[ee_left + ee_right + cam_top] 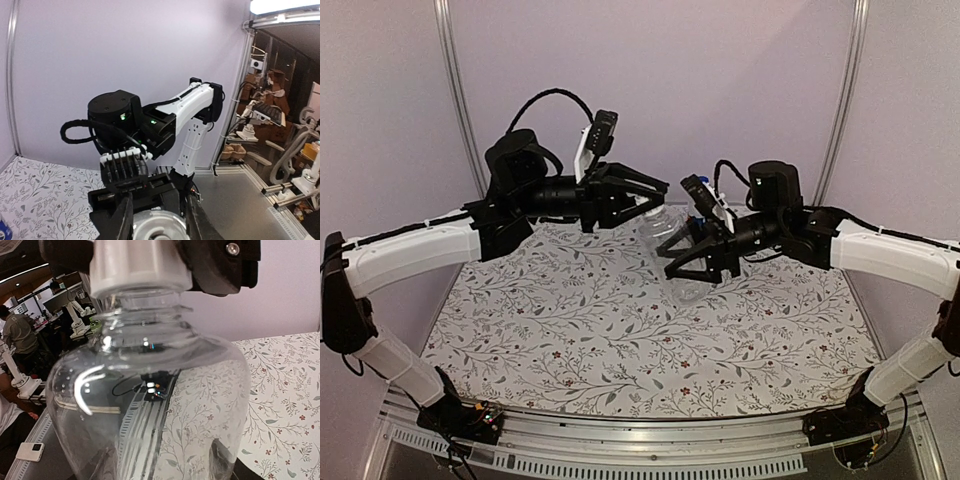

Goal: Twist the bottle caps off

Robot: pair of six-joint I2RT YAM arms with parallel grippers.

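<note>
A plain clear bottle (150, 390) hangs in the air between the two arms, seen in the top view as a faint clear bottle (672, 238). My right gripper (692, 262) is shut on the bottle's body, its fingers showing only as dark shapes through the plastic. The bottle's pale white cap (140, 267) points toward the left arm. My left gripper (157, 222) is shut on that white cap (157, 227), one black finger (120, 220) on each side. In the right wrist view those black fingers (220, 265) clamp the cap. A bright blue cap shows behind my right gripper.
A floral-patterned cloth (620, 330) covers the table below both arms. A small blue thing (2, 232) lies on the cloth at the frame's left edge. A metal rail (650, 440) runs along the near edge, and purple walls close the back.
</note>
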